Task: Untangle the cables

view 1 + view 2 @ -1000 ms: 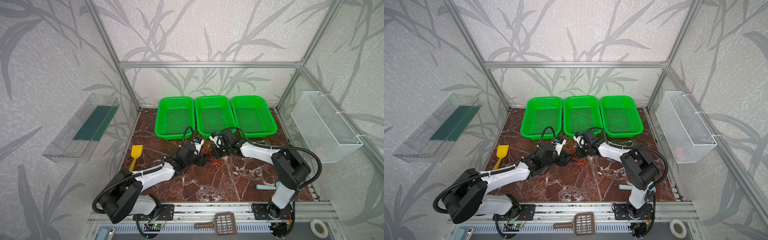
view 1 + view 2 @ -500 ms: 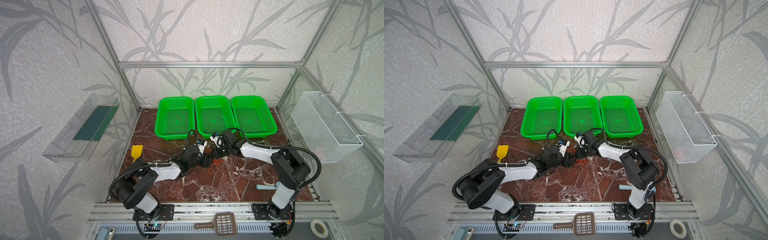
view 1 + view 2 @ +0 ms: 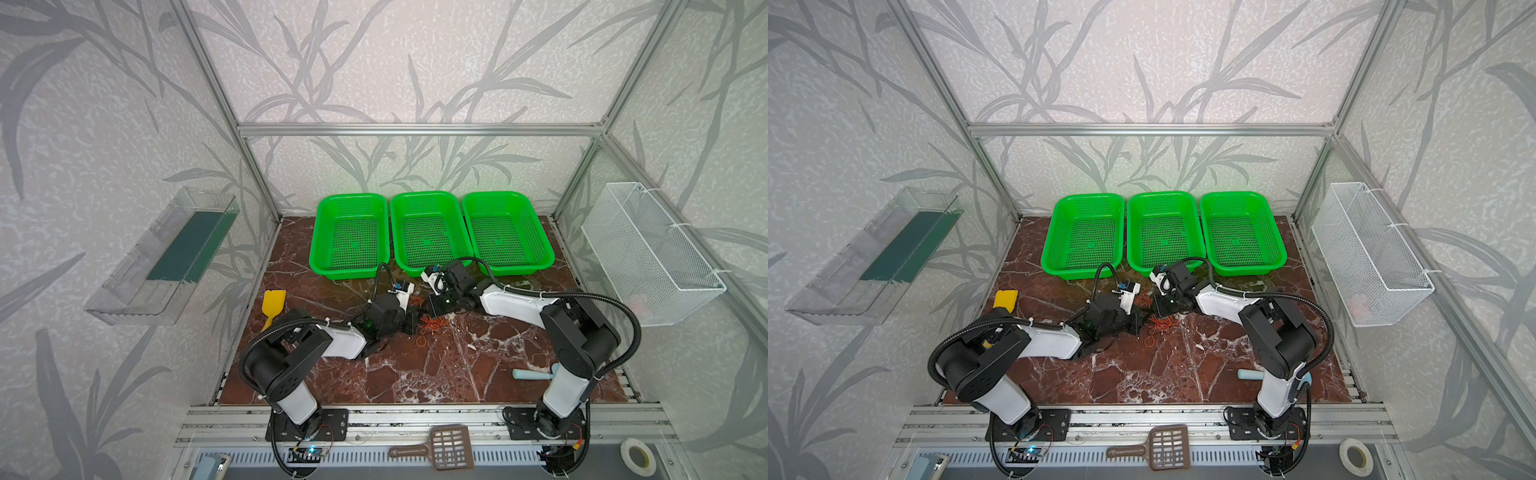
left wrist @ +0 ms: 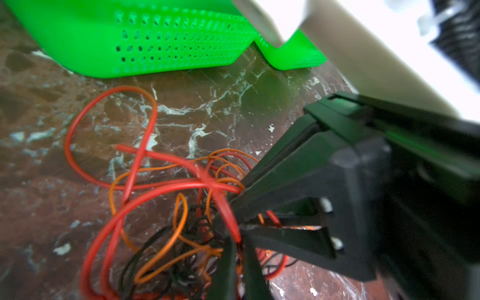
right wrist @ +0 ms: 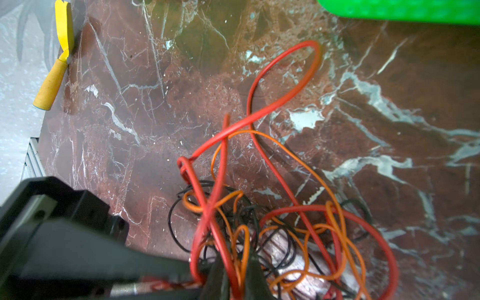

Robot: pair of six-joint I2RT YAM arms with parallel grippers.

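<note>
Twice over, found the cables [image 3: 432, 327] pinched, once from each side. Saw them bunched in the middle of the table [image 3: 415, 374], just near of the baskets [image 3: 426, 193], red, orange and black looped through one another. Noted a spatula [image 3: 274, 300] at the left edge, well apart from the work. Found the left gripper [image 4: 238, 262] pressed together low on the left of the bunch, a red strand [image 4: 140, 154] leading in between its jaws; judged it nipped there, but could not make out any other strand in the pinch through the blur. Found the right gripper [image 5: 237, 279] on the right of the bunch, closed down to a slit and pinching red and orange together. Judged the two holds set tip to tip, almost touching, so as to pull apart and open the tangle between them. Reckoned the job barely begun, with no cable laid out alone. Feared tightening the tangle by hauling hard.
</note>
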